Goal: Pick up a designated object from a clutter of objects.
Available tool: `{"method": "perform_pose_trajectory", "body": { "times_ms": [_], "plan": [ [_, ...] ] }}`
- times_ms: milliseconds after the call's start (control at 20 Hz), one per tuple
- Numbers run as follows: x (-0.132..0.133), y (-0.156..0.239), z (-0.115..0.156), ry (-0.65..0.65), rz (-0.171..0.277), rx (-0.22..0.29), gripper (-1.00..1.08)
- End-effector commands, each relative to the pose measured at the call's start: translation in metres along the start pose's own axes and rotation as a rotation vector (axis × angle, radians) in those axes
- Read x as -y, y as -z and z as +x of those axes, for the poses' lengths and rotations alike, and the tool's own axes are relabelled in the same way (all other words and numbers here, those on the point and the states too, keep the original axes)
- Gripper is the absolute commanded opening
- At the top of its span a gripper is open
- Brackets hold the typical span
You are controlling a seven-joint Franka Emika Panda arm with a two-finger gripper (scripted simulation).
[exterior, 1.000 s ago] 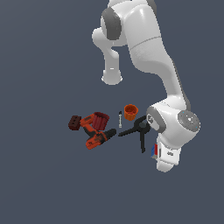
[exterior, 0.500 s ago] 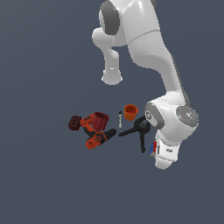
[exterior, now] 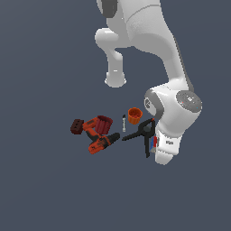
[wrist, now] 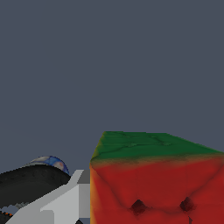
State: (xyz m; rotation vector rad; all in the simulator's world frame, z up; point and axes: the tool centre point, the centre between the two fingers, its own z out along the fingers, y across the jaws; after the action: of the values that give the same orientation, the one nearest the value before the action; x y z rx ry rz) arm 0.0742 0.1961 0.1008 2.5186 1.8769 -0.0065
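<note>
Glossy white plastic-looking arm (exterior: 173,113), matt puzzle cube (wrist: 157,183), matt grey floor (exterior: 45,180)

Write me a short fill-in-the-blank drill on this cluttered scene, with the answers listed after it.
1. In the wrist view, the cube shows a red face with a ____ face above it.
2. In the exterior view, the arm's wrist hides most of the ____ next to the clamp.
3. The cup nearest the screw is the ____ one.
4. The dark red block lies on the exterior view's ____ end of the clutter.

Answers: green; cube; orange; left
</note>
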Motion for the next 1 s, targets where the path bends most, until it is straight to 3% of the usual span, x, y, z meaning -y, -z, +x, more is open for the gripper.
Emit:
{"method": "perform_pose_trajectory", "body": {
  "times_ms": [0, 950],
  "plan": [
    [0.004, 0.020, -0.012, 0.000, -0.003, 0.000, -1.00],
    [0.043, 0.181, -0.116, 0.001, -0.002, -0.004, -1.00]
  ]
}}
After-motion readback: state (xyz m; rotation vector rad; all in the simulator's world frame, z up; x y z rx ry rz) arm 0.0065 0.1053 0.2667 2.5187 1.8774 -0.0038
